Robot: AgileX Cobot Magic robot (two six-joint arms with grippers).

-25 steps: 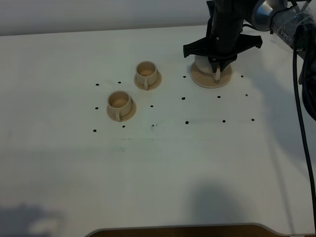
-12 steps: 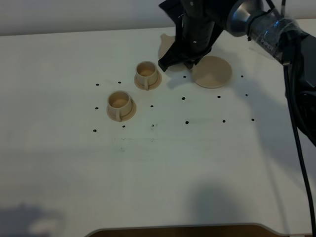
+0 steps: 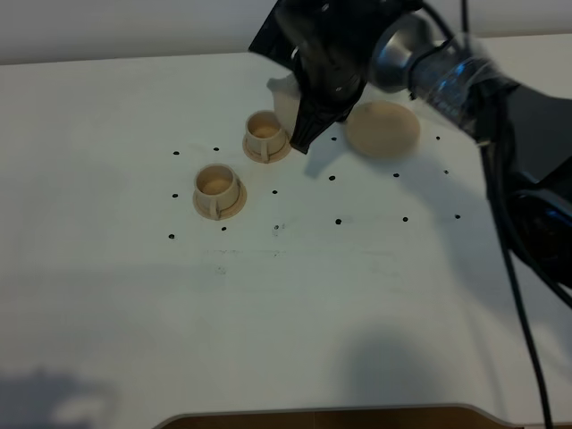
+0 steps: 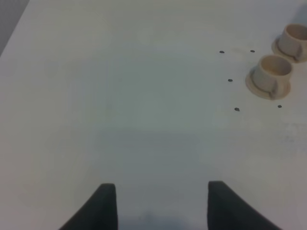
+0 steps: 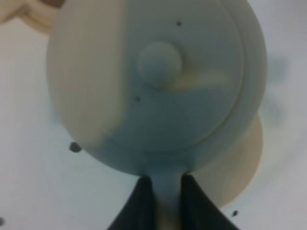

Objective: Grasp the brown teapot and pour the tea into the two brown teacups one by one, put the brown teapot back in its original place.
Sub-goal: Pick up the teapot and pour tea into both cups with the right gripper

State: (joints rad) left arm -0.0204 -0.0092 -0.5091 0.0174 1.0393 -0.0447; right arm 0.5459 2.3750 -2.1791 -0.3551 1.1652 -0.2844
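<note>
Brown teapot (image 5: 158, 105) has left its big saucer (image 3: 384, 130) and hangs by the far teacup (image 3: 265, 134).
Right pincer (image 5: 165, 206) squeezes its handle (left pincer (image 4: 160, 206) gapes); spout points left, handle right. Table (image 3: 268, 313) back edge near, front wide open.

The teapot (image 5: 158, 81) is finished in plain matte beige-tan. The same beige-tan is carried by the far teacup (image 3: 265, 130) and by the near teacup (image 3: 217, 186) at its 8 o'clock. The disc saucer (image 3: 384, 130), at 3 o'clock from the far teacup, is matched in tone. The table (image 3: 268, 313) is white and is marked with small black dots (image 3: 338, 222). The right gripper (image 5: 162, 194) and left gripper (image 4: 158, 206) are coloured black; the arm joint (image 3: 393, 55) is finished silver.
</note>
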